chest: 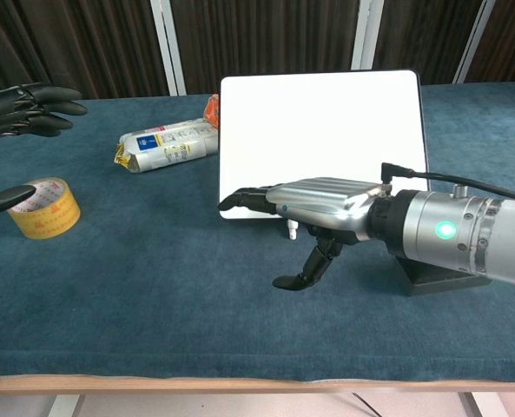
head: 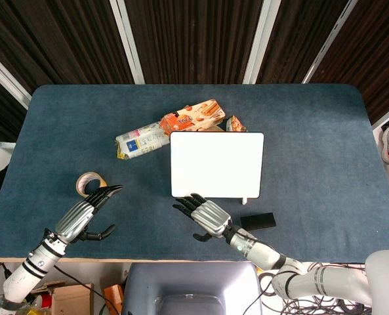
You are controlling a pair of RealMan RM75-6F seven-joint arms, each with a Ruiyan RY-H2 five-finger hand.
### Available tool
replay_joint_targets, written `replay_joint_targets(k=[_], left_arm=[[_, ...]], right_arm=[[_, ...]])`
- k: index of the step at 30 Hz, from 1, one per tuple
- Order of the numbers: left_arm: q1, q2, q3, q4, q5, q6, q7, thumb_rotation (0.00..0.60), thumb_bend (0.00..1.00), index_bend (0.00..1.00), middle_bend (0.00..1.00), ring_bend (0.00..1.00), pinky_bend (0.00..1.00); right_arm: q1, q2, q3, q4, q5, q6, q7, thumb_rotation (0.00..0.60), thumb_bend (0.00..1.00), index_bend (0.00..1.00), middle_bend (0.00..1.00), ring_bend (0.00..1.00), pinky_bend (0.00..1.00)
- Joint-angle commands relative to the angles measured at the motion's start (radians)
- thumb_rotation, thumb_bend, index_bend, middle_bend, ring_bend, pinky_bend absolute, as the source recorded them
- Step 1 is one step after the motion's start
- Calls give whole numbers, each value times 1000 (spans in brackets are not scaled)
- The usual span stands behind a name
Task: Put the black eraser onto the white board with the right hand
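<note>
The black eraser (head: 258, 220) lies on the blue table just in front of the white board's (head: 217, 163) near right corner; in the chest view the eraser (chest: 431, 277) is mostly hidden behind my right forearm. My right hand (head: 204, 215) hovers with fingers spread and empty, left of the eraser and at the board's near edge; the chest view shows the same hand (chest: 305, 208) in front of the board (chest: 322, 130). My left hand (head: 86, 213) is open near the front left, close to a tape roll.
A roll of tan tape (head: 90, 184) sits by my left hand. Snack packets (head: 142, 140) (head: 191, 117) and a small orange wrapper (head: 235, 123) lie behind the board. The table's front edge (chest: 240, 380) is close below the hands.
</note>
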Motion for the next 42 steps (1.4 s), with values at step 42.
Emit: replay_joint_targets(k=[42], left_arm=[[428, -25, 87, 311, -72, 308, 320, 600, 371, 0, 10, 11, 78]], right_arm=[[-219, 266, -197, -6, 21, 188, -181, 600, 234, 220, 46, 0, 2]])
